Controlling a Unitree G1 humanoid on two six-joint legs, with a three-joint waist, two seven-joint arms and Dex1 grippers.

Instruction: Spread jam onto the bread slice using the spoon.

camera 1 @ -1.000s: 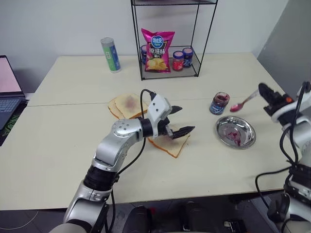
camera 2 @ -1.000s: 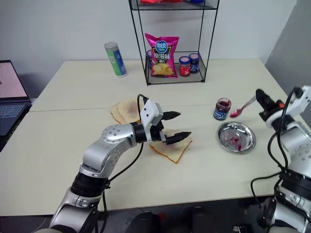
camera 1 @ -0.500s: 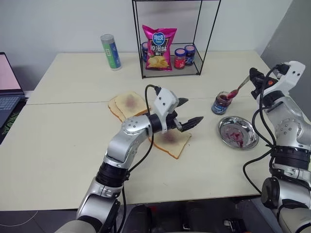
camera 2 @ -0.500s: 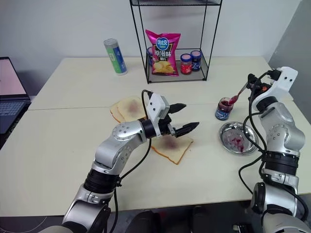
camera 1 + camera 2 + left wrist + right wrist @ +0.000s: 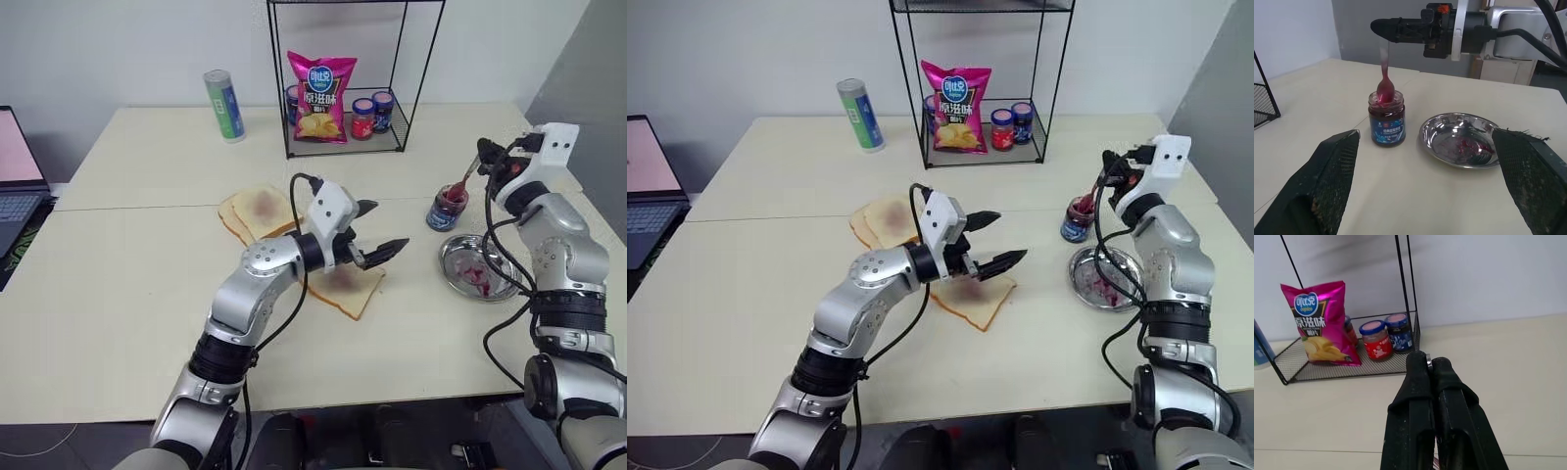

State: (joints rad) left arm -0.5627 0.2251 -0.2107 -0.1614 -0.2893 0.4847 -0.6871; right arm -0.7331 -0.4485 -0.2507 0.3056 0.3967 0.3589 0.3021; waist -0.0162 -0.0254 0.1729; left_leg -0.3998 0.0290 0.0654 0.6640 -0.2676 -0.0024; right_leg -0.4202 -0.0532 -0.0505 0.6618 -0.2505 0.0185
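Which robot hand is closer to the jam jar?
The right hand. It's just above the jam jar, dipping the spoon in. The left hand hovers over the bread slice.

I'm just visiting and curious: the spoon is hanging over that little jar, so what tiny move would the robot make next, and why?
Probably a short dip down into the jam jar. The right fingers are shut on the spoon, which hangs upright with its stained bowl right at the jar's open mouth. The bread slice shows just a small red smear at its centre, so more jam seems needed before spreading.
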